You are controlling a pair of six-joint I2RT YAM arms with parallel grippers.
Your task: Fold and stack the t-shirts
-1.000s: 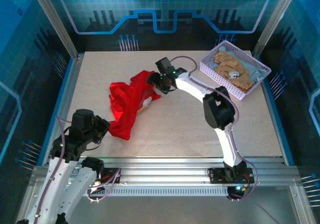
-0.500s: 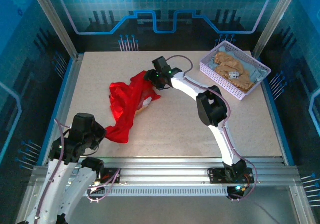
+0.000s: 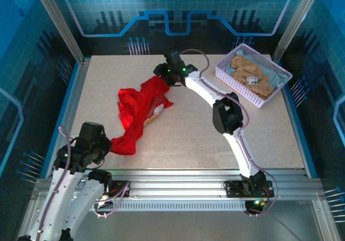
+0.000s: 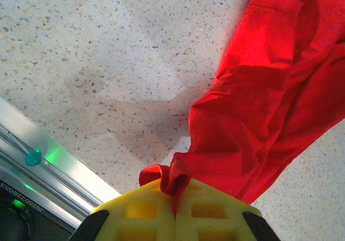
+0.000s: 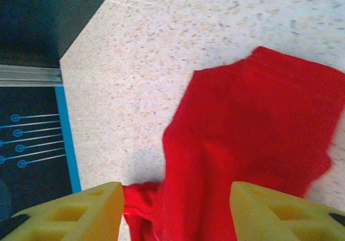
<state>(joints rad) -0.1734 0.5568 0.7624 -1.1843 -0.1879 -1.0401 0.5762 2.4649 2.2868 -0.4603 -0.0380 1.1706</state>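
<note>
**Top external view.** The red t-shirt [image 3: 140, 109] lies on the table [image 3: 215, 144] as a long crumpled strip. It runs from the far centre of the table toward the near left corner. The left end effector [image 3: 109, 144] is at the near end of the strip. The right end effector [image 3: 161, 75] is at the far end. A lavender basket [image 3: 225, 78] stands at the far right corner of the table, well apart from the red t-shirt. It holds tan t-shirts [image 3: 248, 68] and a pale blue-grey one [image 3: 276, 79].

**Left wrist view.** The yellow fingers [image 4: 140, 211] of the left end effector [image 4: 175, 211] are pressed together, clamping a bunched fold of the red t-shirt [image 4: 269, 90]. The cloth fans out from the grip across the speckled table [image 4: 108, 63]. A metal rail [image 4: 54, 163] at the table edge shows at lower left.

**Right wrist view.** The yellow fingers [image 5: 81, 211] of the right end effector [image 5: 178, 214] stand apart, one on each side of the red t-shirt [image 5: 253, 133], and are not clamped on it. A small bunched fold of the cloth lies on the table beyond the left-hand finger. A hemmed edge of the garment lies flat on the table [image 5: 151, 52] ahead of the fingers.
</note>
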